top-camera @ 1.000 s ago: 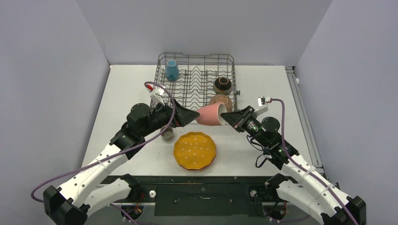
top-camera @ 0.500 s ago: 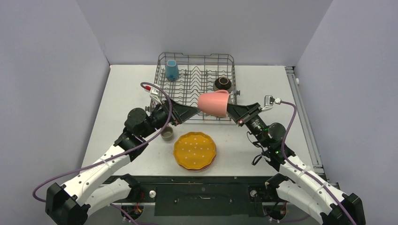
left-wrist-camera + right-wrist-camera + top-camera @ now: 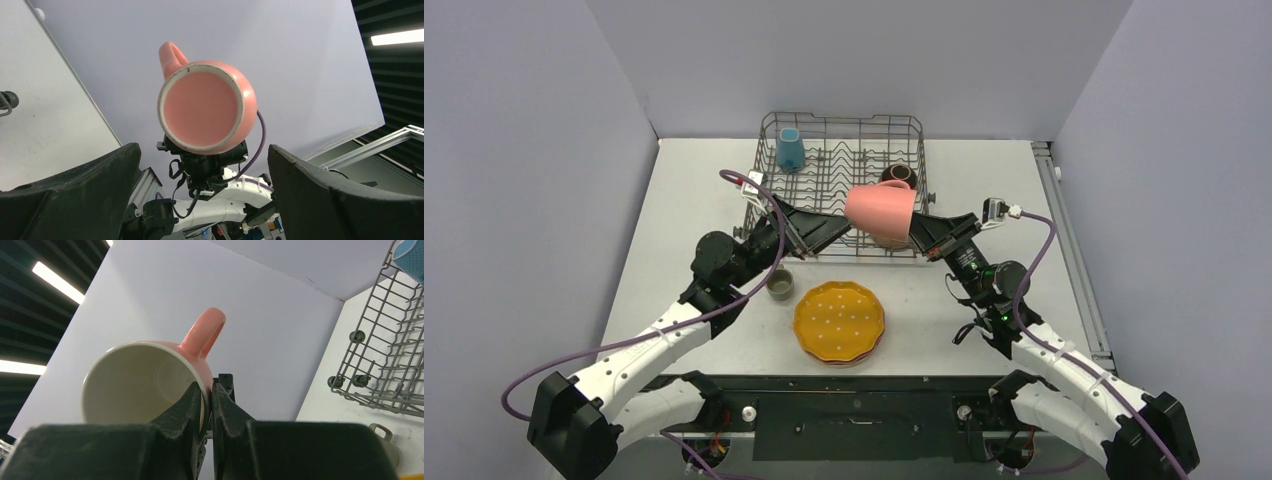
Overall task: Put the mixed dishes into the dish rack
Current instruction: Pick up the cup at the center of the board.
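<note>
Right hand [image 3: 913,238] is closed on the rim of the pink mug [image 3: 881,212], one finger inside the mouth and one outside. Mug is in the air, tipped on its side, mouth toward the right hand, base toward the left. It hangs over the near edge of the rack [image 3: 844,125], touching no wire.

Left hand [image 3: 842,226] is wide open and holds nothing. Its tips are just beside the mug base, and the left wrist view shows the base between the spread fingers with gaps on both sides.

Rack sits at the back of the worktop [image 3: 694,200]. Blue cup [image 3: 790,150] is upside down in its back left corner and the dark bowl [image 3: 898,175] is on its right side.

Dotted plate [image 3: 839,320] sits on the pink plate [image 3: 856,359] at the near centre. Grey-green cup [image 3: 780,285] is just left of them.
</note>
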Controlling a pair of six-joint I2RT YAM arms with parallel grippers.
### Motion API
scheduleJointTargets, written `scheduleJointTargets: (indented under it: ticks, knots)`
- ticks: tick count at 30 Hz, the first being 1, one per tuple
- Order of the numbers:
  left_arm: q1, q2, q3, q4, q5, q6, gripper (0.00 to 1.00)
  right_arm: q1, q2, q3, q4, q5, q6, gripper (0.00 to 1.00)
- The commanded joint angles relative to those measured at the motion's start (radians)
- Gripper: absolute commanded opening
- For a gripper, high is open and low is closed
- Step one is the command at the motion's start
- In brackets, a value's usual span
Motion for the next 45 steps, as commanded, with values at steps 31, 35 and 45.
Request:
scheduleJointTargets:
  ticks: [31, 35, 45]
  knots:
    - [-0.002, 0.075, 0.059, 0.221, 0.038, -0.123, 0.96, 0.118, 0.176, 0.117, 0.33, 0.012, -0.012, 0.0]
    - [-0.002, 0.074, 0.075, 0.194, 0.044, -0.113, 0.96, 0.119, 0.172, 0.111, 0.319, 0.005, -0.034, 0.0]
    - [-0.002, 0.082, 0.109, 0.152, 0.058, -0.097, 0.96, 0.12, 0.148, 0.095, 0.279, -0.002, -0.074, 0.0]
